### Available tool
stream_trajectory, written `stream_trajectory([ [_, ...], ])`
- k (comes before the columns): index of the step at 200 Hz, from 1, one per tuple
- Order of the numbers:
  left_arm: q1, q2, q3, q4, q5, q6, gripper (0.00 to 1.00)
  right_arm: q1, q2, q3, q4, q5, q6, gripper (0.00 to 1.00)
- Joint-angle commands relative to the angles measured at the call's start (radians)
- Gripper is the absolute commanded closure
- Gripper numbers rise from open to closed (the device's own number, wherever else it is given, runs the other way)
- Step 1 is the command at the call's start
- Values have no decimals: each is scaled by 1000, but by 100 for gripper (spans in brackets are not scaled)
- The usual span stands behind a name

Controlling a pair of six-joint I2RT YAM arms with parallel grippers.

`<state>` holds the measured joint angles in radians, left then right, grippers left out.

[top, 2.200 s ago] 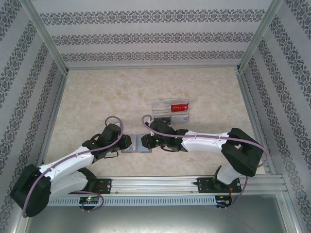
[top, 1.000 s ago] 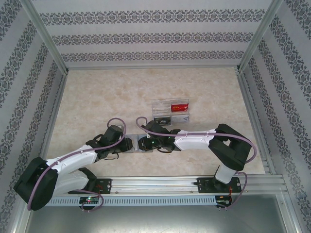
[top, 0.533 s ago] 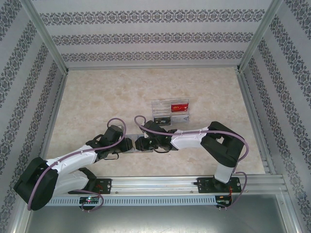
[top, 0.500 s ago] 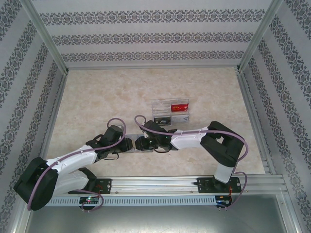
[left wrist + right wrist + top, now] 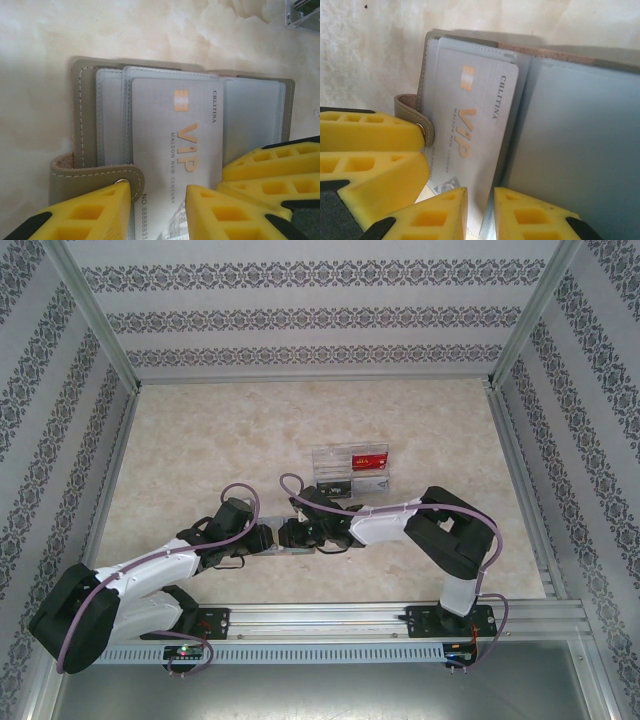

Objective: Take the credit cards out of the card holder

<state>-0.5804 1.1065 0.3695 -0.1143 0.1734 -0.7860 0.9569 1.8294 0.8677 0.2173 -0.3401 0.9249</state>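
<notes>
The grey card holder lies open on the table, its tab by my left fingers. A white VIP credit card sticks partly out of its clear sleeves toward the left gripper. The left gripper is open, with one finger at the tab and the other over the card. Facing it, the right gripper is open by a narrow gap around the card's long edge, beside the holder's other panel. From above, both grippers meet over the holder.
A clear acrylic tray stands just behind the right gripper, with a red card, a dark card and a pale piece in it. Its corner shows past the holder. Open marble tabletop lies to the left and behind.
The right gripper has come down and moved slightly left over the holder, closer to the left gripper, and its elbow has folded inward. The left arm has hardly moved.
</notes>
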Motion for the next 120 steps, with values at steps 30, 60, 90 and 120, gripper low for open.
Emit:
stream_trajectory([
  [30, 6, 12, -26, 9, 14, -10, 65, -17, 20, 8, 41, -28, 44, 88],
  [60, 7, 16, -18, -10, -1, -15, 70, -20, 12, -2, 43, -27, 48, 97],
  [90, 7, 43, 2, -64, -42, -20, 76, -26, 13, -15, 56, -28, 56, 100],
  [120, 7, 75, 8, -78, -59, -27, 79, -35, 11, -38, 74, -27, 72, 100],
])
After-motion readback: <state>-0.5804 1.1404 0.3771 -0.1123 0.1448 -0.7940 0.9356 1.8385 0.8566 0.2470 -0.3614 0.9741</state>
